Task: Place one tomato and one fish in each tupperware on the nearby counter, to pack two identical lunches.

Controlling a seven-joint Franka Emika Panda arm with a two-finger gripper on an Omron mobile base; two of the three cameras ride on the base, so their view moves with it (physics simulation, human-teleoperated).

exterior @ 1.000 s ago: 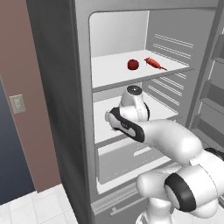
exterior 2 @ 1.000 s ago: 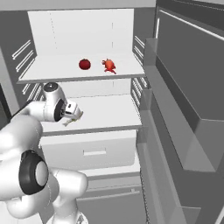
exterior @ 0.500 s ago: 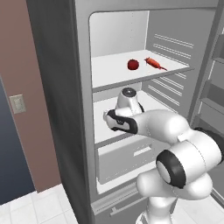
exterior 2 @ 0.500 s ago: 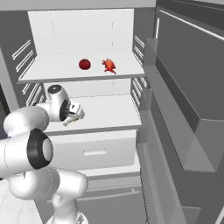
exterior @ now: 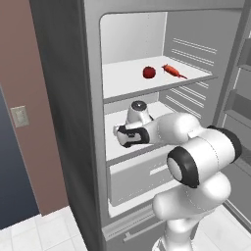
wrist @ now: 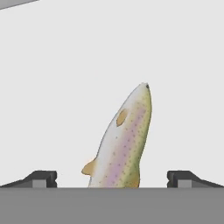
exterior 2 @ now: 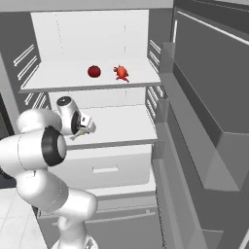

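My gripper (wrist: 112, 177) is open over the fridge's middle shelf (exterior: 122, 149). A slim pale silvery fish (wrist: 124, 140) with a pinkish stripe lies on the white shelf between its two fingertips (wrist: 41, 178), which are apart from it on both sides. From the base, the hand (exterior: 128, 135) points down at the front of that shelf, and the fish is hidden behind it. On the upper shelf, a red tomato (exterior: 149, 72) (exterior 2: 94, 71) sits beside an orange-red fish (exterior: 174, 71) (exterior 2: 121, 73). The tupperware and counter are out of view.
The fridge stands open, with a white drawer (exterior: 142, 176) (exterior 2: 107, 168) under the middle shelf. Its open door (exterior 2: 204, 97) with dark bins stands close on the right. To the left are the fridge's grey side wall and a brown wall with a light switch (exterior: 19, 116).
The hand has edged left along the middle shelf and the elbow has swung up in front of the fridge. The jaws have stayed open.
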